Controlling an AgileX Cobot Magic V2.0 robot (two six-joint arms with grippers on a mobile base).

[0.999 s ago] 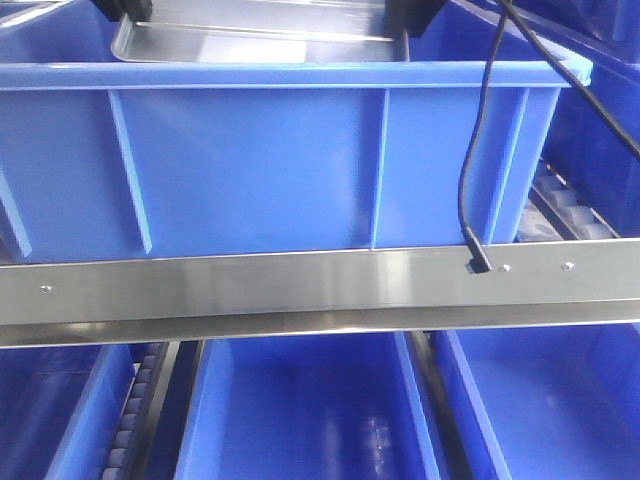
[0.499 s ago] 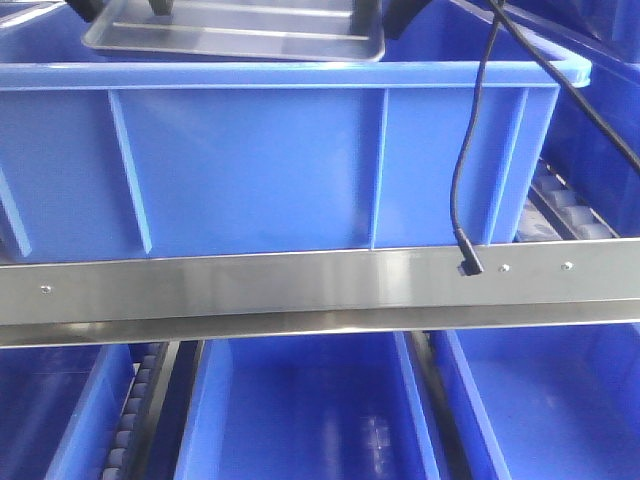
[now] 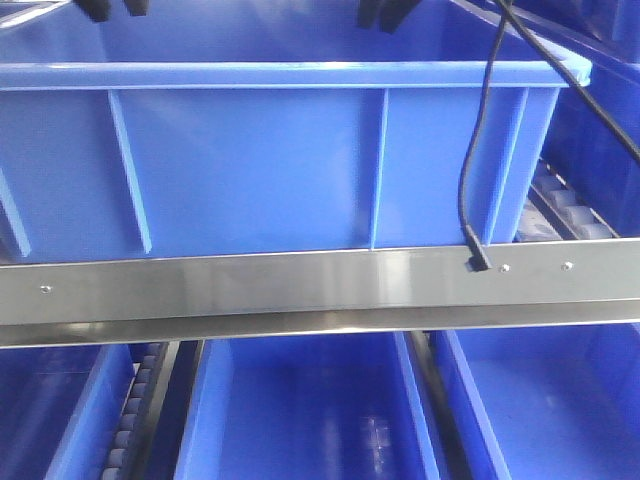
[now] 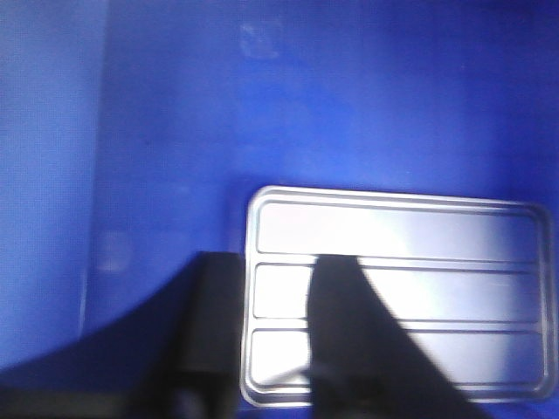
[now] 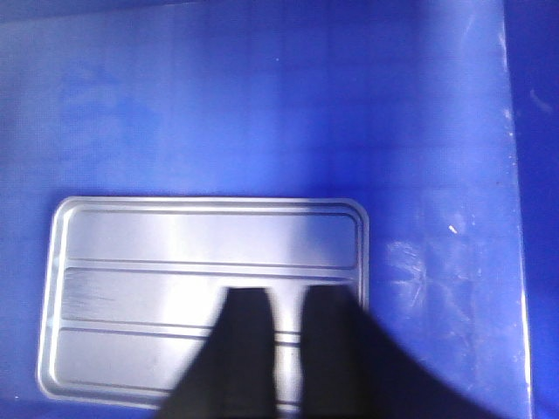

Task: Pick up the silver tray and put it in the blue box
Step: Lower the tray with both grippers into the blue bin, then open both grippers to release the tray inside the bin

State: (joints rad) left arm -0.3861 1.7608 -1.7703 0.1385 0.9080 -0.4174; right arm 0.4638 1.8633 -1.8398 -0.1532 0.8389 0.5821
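Observation:
The silver tray [image 4: 393,236] [image 5: 175,236] lies flat on the floor of the blue box [image 3: 250,160], ribs up. From the front the box's wall hides it. In the left wrist view my left gripper [image 4: 279,327] hangs open above the tray's left end, one finger over the tray and the other over the blue floor [image 4: 175,131]. Over the tray's right end my right gripper [image 5: 286,349] stands open with a narrow gap and nothing in it. In the front view only dark fingertips [image 3: 95,10] [image 3: 368,14] show above the box's rim.
A steel rail [image 3: 300,290] runs across in front of the box, with a black cable [image 3: 468,170] hanging loose in front of it. Narrower blue bins [image 3: 310,410] sit on the level below. Roller tracks [image 3: 565,205] [image 3: 130,420] flank the bins.
The tray, held at rim height between both grippers a second ago, has dropped out of the front view into the box. Both grippers have let go and their fingertips stay above the rim.

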